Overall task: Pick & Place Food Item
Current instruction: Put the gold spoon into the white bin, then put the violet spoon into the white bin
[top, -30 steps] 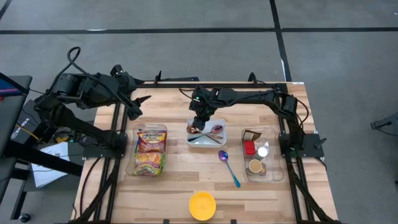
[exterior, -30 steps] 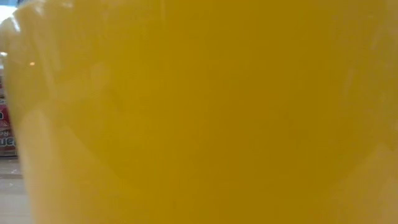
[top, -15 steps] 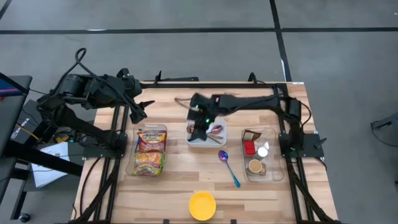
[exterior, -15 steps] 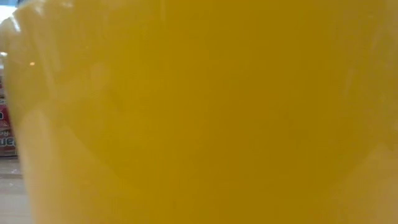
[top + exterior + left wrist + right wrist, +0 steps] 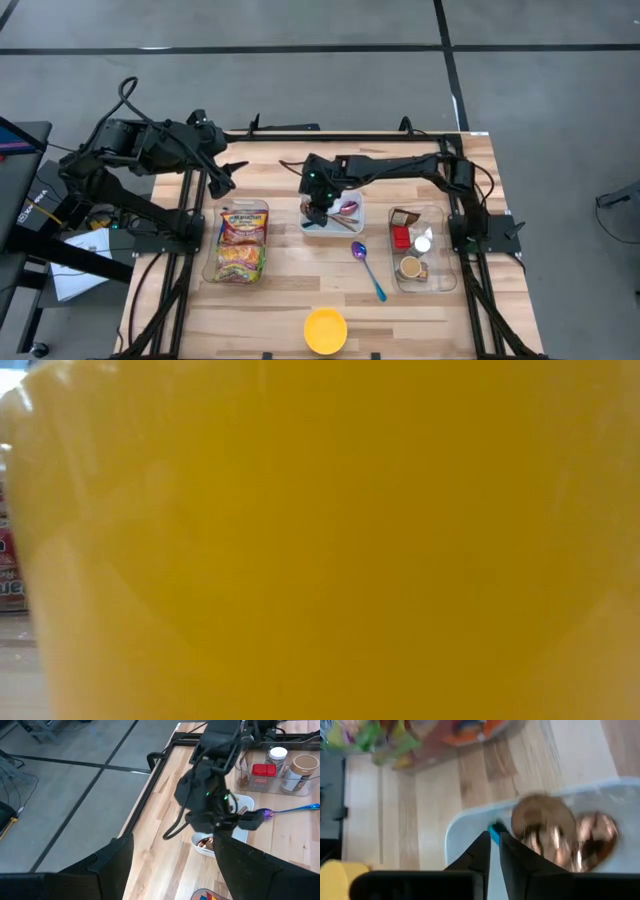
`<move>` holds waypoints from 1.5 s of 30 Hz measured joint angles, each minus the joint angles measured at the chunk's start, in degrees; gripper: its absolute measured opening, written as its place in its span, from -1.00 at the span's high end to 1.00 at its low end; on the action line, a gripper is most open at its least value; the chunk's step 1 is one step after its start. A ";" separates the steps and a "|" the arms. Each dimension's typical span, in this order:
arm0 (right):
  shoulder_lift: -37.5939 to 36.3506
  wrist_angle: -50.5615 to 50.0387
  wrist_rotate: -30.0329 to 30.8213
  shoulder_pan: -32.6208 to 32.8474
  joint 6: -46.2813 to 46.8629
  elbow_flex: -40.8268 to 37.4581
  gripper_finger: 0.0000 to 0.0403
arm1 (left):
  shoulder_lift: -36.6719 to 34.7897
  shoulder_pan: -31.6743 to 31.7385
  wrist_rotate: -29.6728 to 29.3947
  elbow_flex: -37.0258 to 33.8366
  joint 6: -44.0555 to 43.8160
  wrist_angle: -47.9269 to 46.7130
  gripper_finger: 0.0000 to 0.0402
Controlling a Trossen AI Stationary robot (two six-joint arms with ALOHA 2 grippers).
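A white tray [image 5: 347,227] at the table's middle holds copper-coloured and purple spoons. My right gripper [image 5: 317,208] hangs over the tray's left end with its fingers shut, and the tips [image 5: 492,840] stand at the tray's rim beside the spoons. A small blue bit [image 5: 494,831] shows between the tips. My left gripper [image 5: 228,170] waits open above the table's far left corner. In the left wrist view it looks across at the right arm over the tray [image 5: 242,834]. My right gripper comes slanting down from the table's far right, its shut fingertips [image 5: 482,851] at the tray's left rim [image 5: 465,822]. I cannot tell whether they touch the tray or the spoons, nor whether the blue bit is held.
A noodle packet [image 5: 243,243] lies in a clear container at the left. A purple-blue spoon [image 5: 367,268] lies right of the tray. A clear bin with jars [image 5: 415,250] stands at the right. A yellow bowl [image 5: 325,330] at the near edge fills the low view [image 5: 320,540].
My right gripper has swung a little toward the table's left and near side and has sunk slightly. It stays over the tray's left end, still shut. The tray and the spoons have kept their place.
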 joint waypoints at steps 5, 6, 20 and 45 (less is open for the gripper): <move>0.46 0.66 -1.07 0.35 0.28 0.09 0.97 | 0.00 0.00 -0.02 0.00 0.00 -0.02 -0.32; 0.35 0.79 -0.88 0.39 0.15 0.09 0.98 | 0.00 0.00 -0.02 0.00 0.00 -0.02 -0.32; 3.25 0.22 -0.18 0.43 1.58 0.01 1.00 | 0.00 0.00 -0.04 0.00 0.04 -0.02 -0.32; 2.02 -3.13 6.70 -2.12 4.71 0.02 1.00 | 0.00 0.00 0.55 0.00 0.00 -0.02 -0.32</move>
